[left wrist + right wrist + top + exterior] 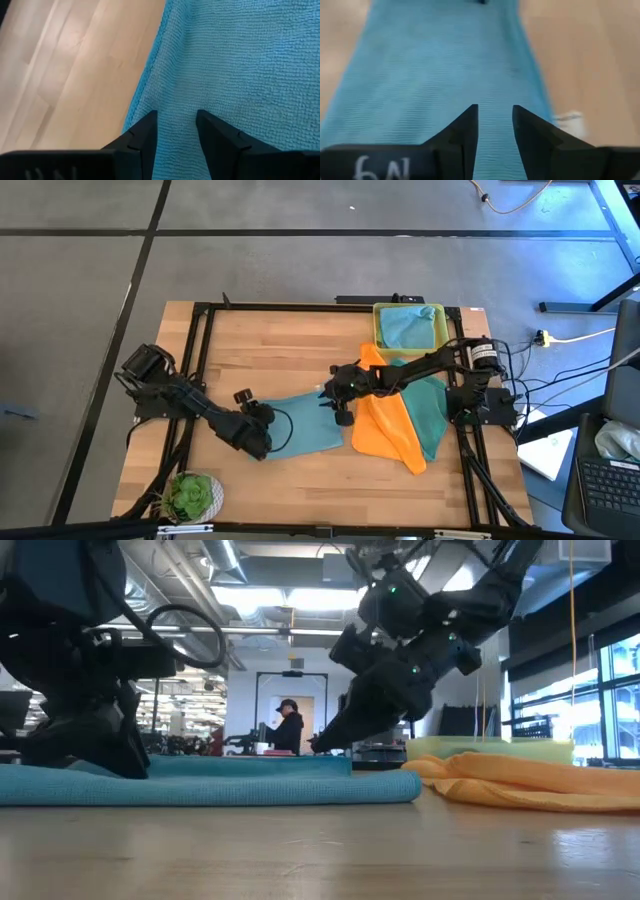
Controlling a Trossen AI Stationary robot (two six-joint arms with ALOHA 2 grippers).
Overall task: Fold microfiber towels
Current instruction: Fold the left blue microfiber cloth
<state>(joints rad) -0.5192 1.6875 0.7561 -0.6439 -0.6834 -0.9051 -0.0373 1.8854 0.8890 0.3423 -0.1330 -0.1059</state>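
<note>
A: Where's the blue towel [300, 430]?
B: Flat on the surface [290, 340], stretched between both claws. The left claw [176, 131] sits at one end, fingers slightly apart with terry between them; the right claw [495, 125] hovers over the other end, likewise apart.
A: Handling?
B: Probably light, limp, grippy. I'd pinch corners, near the white tag [568, 119] beside the right claw.
</note>
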